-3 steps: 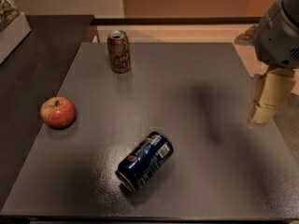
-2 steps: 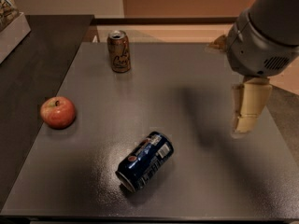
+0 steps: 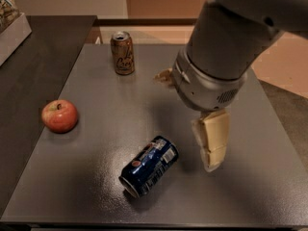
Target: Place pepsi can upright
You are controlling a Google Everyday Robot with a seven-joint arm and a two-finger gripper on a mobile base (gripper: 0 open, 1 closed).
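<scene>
Gripper (image 3: 211,148), open, hangs beside the glossy cylindrical pepsi can (image 3: 149,172) lying sideways.

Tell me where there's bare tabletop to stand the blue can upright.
Bare table: the middle, between the apple, the brown-gold can and the lying pepsi can; the front-left corner by the apple; the right edge beyond the gripper, which hangs just right of the pepsi can. Tightest is the gap between that can and the gripper.
</scene>
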